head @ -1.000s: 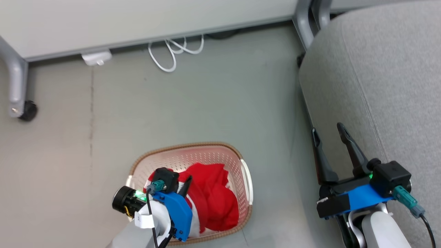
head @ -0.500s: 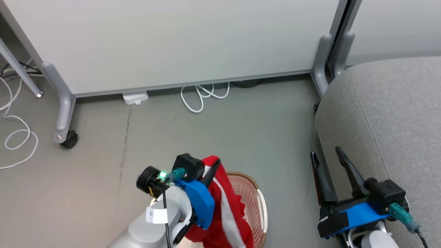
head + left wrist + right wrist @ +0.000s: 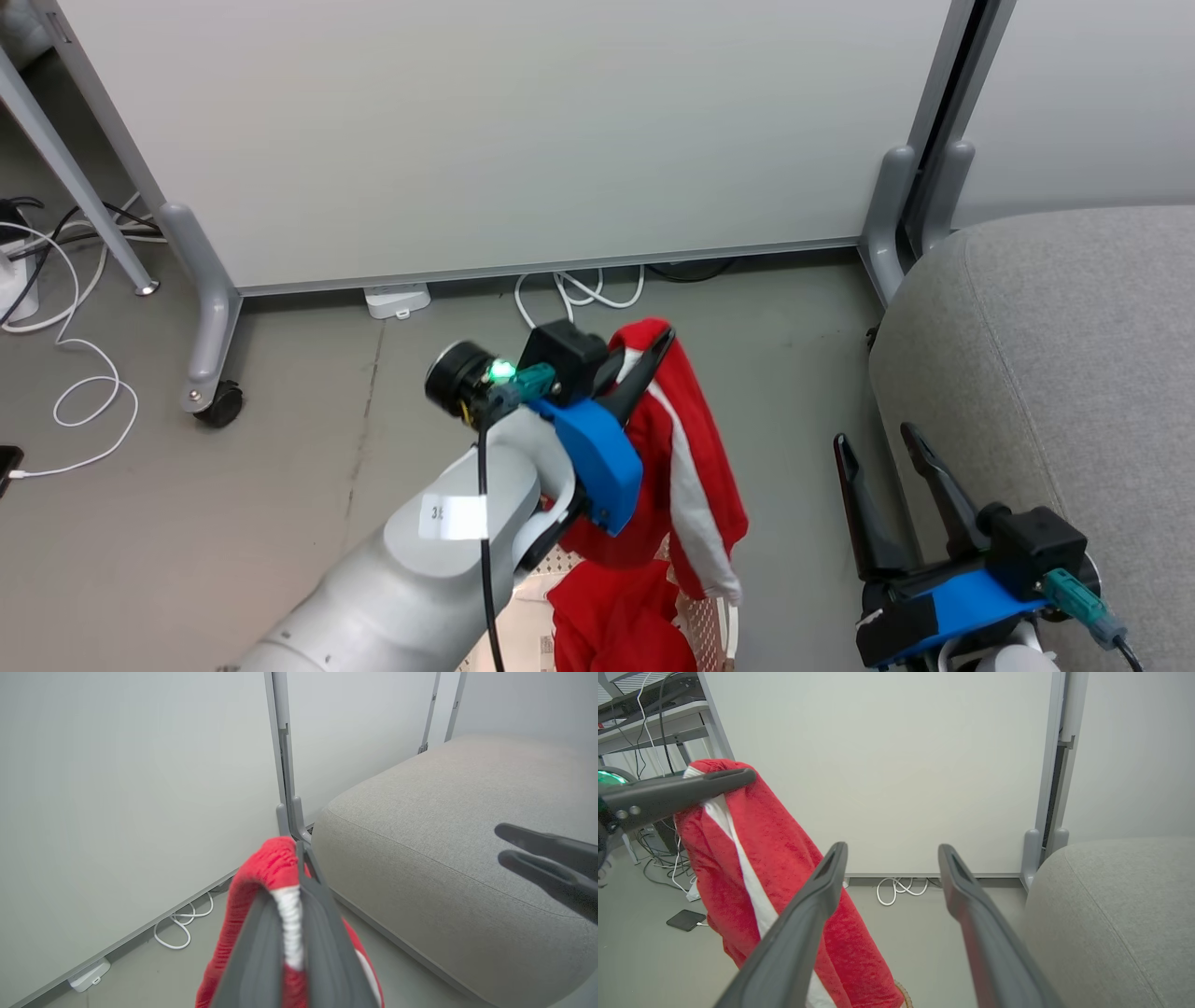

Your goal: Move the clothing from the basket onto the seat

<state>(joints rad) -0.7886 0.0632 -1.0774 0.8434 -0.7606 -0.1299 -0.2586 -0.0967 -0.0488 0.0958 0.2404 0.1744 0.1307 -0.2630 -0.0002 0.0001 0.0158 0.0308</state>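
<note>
text | white tag (image 3: 453, 516) on left forearm (image 3: 392, 597) | starts "3", rest unreadable

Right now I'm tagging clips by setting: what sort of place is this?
Probably a lab or office corner: wheeled partition panels, loose white cables on the grey floor, and a grey seat.

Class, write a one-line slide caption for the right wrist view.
Left gripper holds a red garment aloft; open right gripper hangs beside the grey seat.
</note>
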